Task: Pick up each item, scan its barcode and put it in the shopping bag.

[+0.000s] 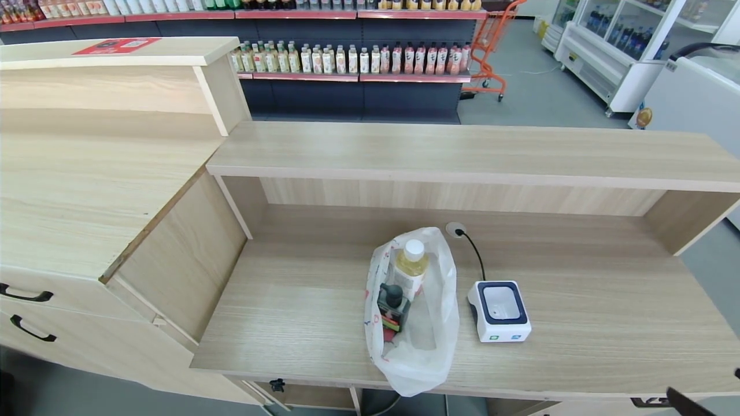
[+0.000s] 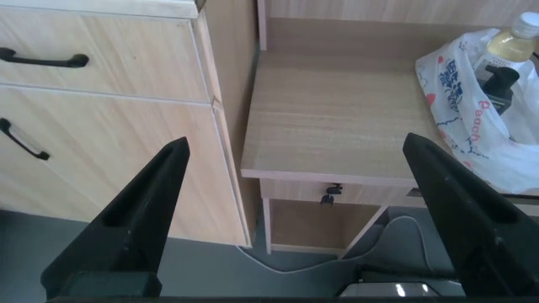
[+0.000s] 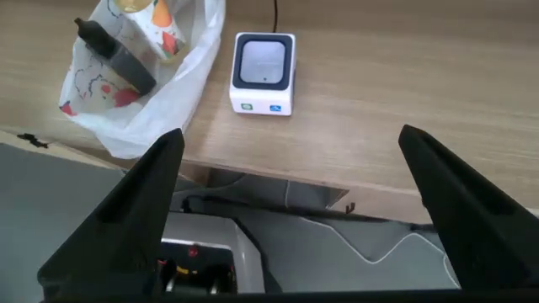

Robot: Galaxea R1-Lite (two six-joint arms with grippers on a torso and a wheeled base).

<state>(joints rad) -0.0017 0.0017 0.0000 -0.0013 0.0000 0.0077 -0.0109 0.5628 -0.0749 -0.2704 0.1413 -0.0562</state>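
Gaping wide and empty, the left pincer (image 2: 295, 147) and right pincer (image 3: 290, 135) are hanging short of the worktop (image 1: 578, 300), the shopping bag (image 1: 413, 352) sitting ahead of both, so approaching clear of its edge is looking wise.

Wooden counter (image 1: 578, 289); drawers (image 1: 58, 306) at left; bottle shelves (image 1: 352, 60), orange cart (image 1: 488, 43), freezers (image 1: 613, 58) behind.
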